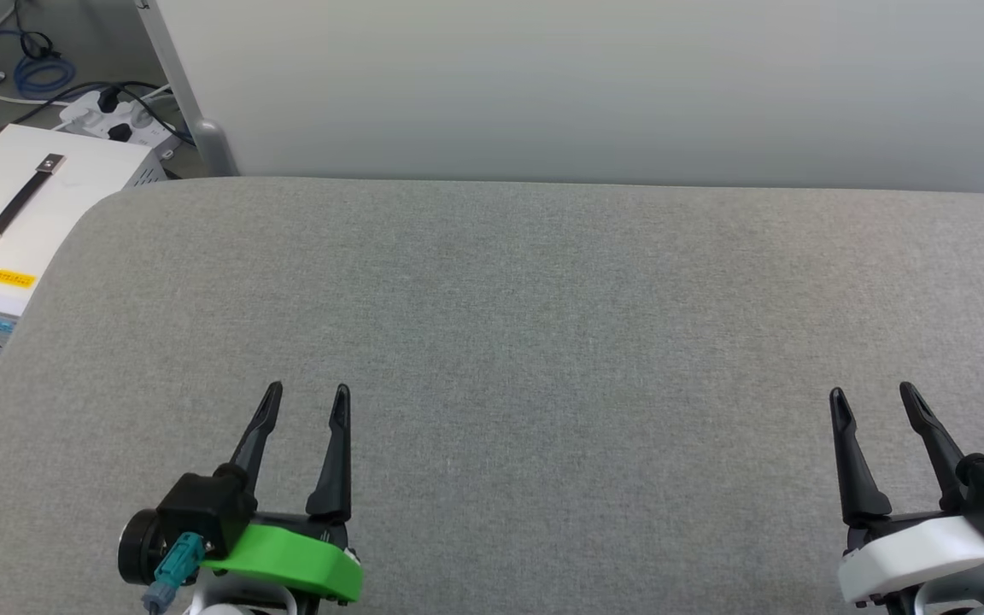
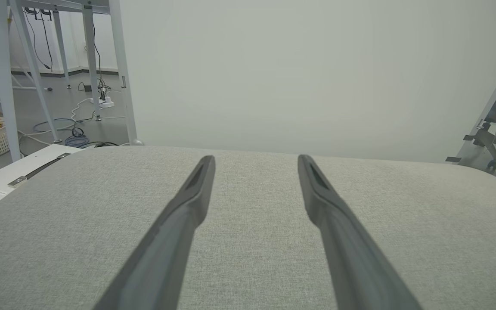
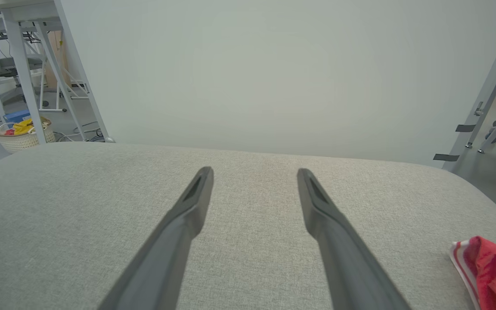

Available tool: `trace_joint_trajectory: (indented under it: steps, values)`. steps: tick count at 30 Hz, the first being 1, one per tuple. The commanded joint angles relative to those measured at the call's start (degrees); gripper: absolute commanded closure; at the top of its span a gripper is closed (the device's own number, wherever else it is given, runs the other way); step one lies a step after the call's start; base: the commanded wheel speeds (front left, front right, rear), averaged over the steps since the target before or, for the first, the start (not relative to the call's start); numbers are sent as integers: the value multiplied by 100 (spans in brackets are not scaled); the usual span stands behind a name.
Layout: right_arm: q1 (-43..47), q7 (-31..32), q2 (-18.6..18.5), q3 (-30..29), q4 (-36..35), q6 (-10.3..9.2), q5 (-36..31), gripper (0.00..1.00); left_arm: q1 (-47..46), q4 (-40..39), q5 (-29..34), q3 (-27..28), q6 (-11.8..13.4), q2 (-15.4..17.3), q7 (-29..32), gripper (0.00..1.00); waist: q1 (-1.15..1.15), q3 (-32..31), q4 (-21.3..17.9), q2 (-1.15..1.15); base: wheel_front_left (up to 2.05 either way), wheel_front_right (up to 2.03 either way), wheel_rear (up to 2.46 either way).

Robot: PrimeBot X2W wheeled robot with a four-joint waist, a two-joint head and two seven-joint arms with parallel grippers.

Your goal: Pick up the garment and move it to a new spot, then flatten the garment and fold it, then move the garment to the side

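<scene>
One grey desk (image 1: pixel 492 282), both sets of jaws well above it near its near edge: left jaws wide open, right jaws wide open, nothing gripped. The garment (image 3: pixel 489 267) lies at the desk's right edge, right of the right jaws, cut off by the frame. Folded or bunched: can't tell. My read: either nothing's started or everything's done.

Left gripper (image 1: pixel 304 401) jaws apart, right gripper (image 1: pixel 872 401) likewise, both empty
</scene>
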Motion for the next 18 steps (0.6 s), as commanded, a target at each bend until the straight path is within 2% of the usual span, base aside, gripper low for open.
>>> trace_joint_trajectory:
  steps: [1,15,16,18]
  values:
    - [53,10,-21,0,15,-4,-69,0,65,7,48,32,-29,-51,-32,0,0,2,-2,0,0,0,0]
    - [3,-32,-18,-42,9,-4,-70,0,62,45,84,128,-111,-143,-32,0,0,88,-42,0,0,0,0]
    - [0,-2,-12,-45,10,0,-2,100,8,40,48,119,-85,-120,2,100,0,82,-40,0,0,0,0]
    - [-1,0,-8,-46,12,1,9,100,5,41,48,122,-89,-118,13,100,0,89,-42,0,0,0,0]
